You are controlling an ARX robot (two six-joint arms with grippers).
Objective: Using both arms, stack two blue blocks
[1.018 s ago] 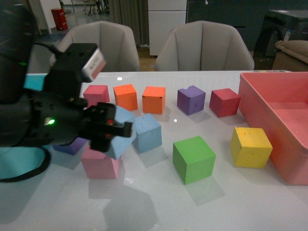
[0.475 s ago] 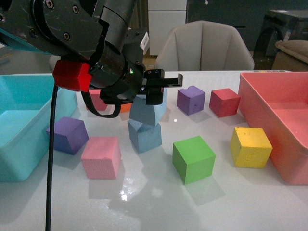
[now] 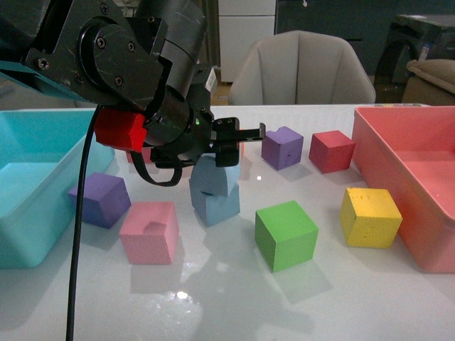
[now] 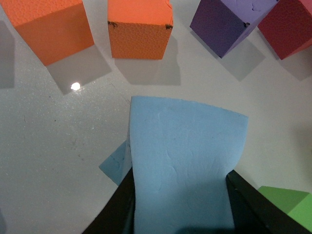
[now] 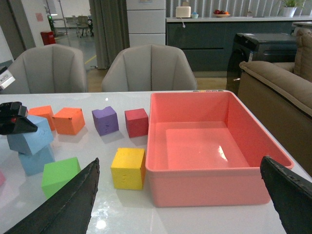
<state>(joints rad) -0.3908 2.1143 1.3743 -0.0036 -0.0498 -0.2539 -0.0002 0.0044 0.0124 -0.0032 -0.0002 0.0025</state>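
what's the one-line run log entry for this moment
stage: stacking | left gripper: shut on upper blue block, tilted atop lower blue block | right gripper: open, empty

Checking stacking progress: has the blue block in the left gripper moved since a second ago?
Yes. The held blue block shifted right, from near the pink cube to atop the other blue block.

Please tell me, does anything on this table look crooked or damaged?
Yes. The upper blue block, gripped by the left gripper, sits tilted and twisted over the lower blue block, so their edges do not line up. The far purple cube also has a small notch in its top edge.
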